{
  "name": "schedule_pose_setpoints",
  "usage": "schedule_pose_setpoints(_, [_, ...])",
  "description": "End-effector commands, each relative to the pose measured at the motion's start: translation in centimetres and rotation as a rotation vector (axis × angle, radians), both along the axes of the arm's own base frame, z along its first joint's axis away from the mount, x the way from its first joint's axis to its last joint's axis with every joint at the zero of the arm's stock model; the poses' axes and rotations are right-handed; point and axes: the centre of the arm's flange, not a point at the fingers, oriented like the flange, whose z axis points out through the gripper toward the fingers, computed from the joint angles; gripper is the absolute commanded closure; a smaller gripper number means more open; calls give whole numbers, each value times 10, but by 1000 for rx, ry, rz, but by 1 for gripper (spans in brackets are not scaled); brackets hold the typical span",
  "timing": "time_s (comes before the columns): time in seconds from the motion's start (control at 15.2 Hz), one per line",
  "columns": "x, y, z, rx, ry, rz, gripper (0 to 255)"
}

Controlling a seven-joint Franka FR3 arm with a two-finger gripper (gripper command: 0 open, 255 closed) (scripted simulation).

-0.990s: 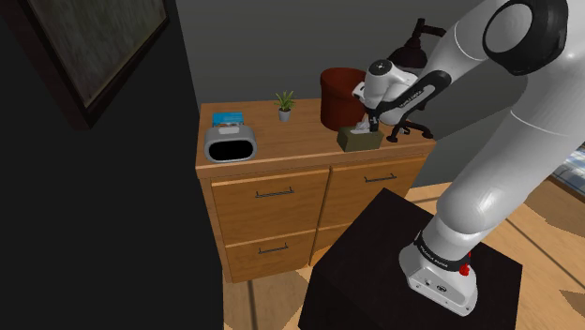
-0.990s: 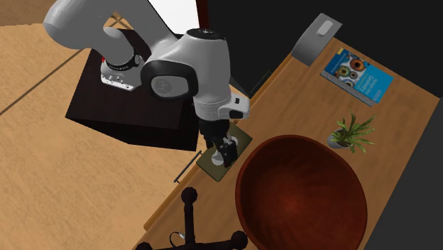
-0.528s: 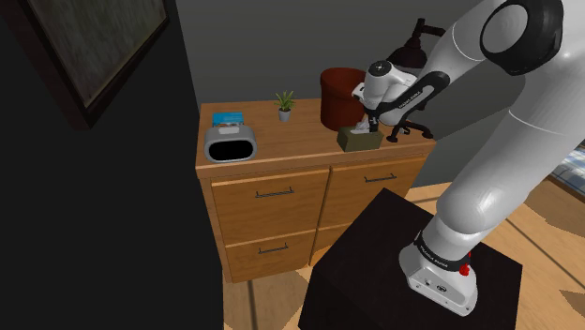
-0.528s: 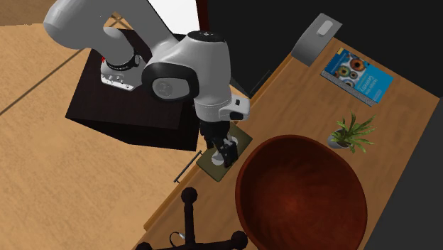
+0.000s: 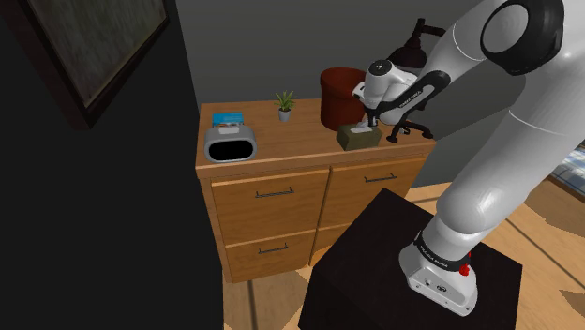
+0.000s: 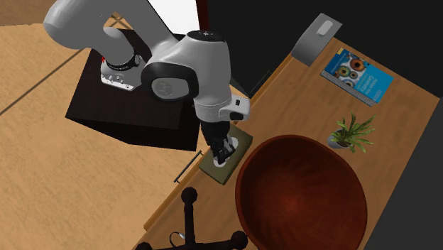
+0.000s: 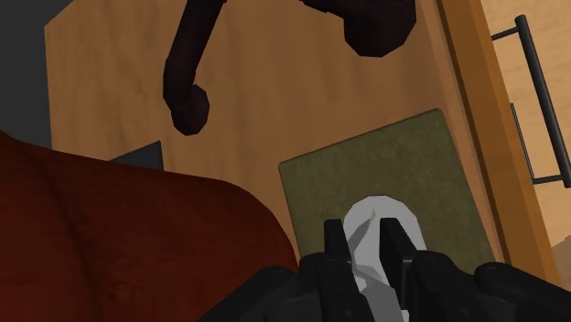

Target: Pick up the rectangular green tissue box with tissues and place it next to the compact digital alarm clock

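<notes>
So the gripper (image 6: 223,151) is hanging straight down over the olive-green tissue box (image 7: 384,165). Its fingers (image 7: 335,245) are sitting narrow, pinching the white tissue (image 7: 371,229) that's poking out of the top of the box. The box is sitting by the front edge of the wooden dresser's worktop (image 5: 281,141), toward the shoulder view's right. It's just beside a big reddish-brown round pot and near the dark feet of a desk lamp. I can't really tell if the box is touching the wood or hanging just off it. The grey alarm clock (image 5: 232,145) is standing well apart from it at the other end of the worktop, facing out over the drawers. A blue book (image 5: 228,119) is lying just behind the clock. A little potted plant (image 5: 284,105) is standing toward the back, between the book and the big pot.
</notes>
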Motion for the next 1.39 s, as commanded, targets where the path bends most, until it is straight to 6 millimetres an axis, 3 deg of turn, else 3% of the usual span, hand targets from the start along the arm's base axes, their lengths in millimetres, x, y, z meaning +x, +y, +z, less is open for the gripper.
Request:
schedule_pose_setpoints(0.0, [0,2,-2,3,3,2,255])
schedule_pose_setpoints(1.32, [0,2,98,3,3,2,255])
